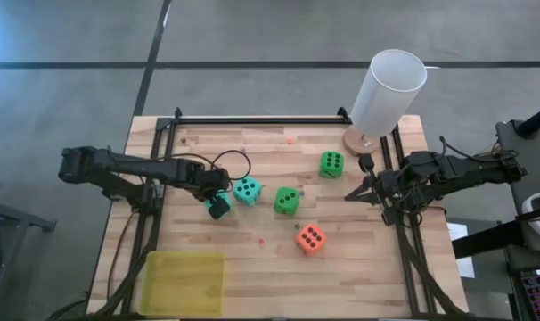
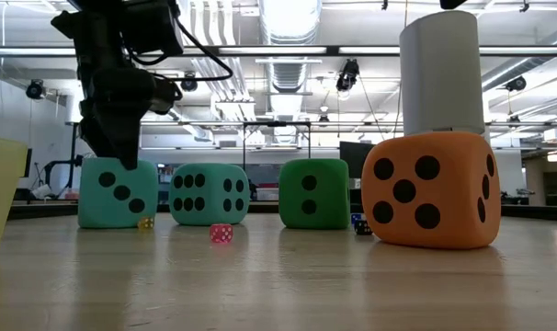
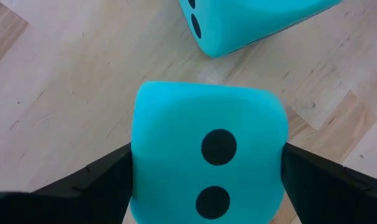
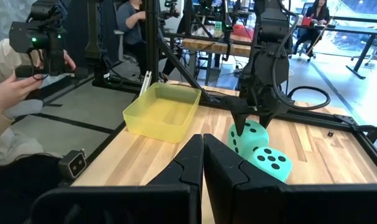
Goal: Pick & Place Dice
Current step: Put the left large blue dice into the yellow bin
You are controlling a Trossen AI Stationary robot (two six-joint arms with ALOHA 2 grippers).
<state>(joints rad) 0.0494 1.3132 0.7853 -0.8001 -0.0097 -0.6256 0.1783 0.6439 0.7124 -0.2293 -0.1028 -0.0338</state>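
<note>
Table (image 1: 252, 276): light wood with a black frame around it.
White cylinder (image 1: 388, 92): stands tall at the far right corner.
Yellow tray (image 1: 183, 283): at the near left corner.
Dice: five soft cubes with black dots, all on the table's middle.
Orange-red die (image 1: 310, 238): nearest the front.
Green dice: one (image 1: 287, 200) in the middle, one (image 1: 331, 164) farther back.
Teal dice: one (image 1: 246, 190) sits free, the other (image 3: 207, 155) is between the left fingers.
Left gripper (image 1: 218, 206): jaws spread wide, one on each side of that teal die.
Right gripper (image 1: 352, 195): jaws pressed together, at the right side, well apart from the dice.
</note>
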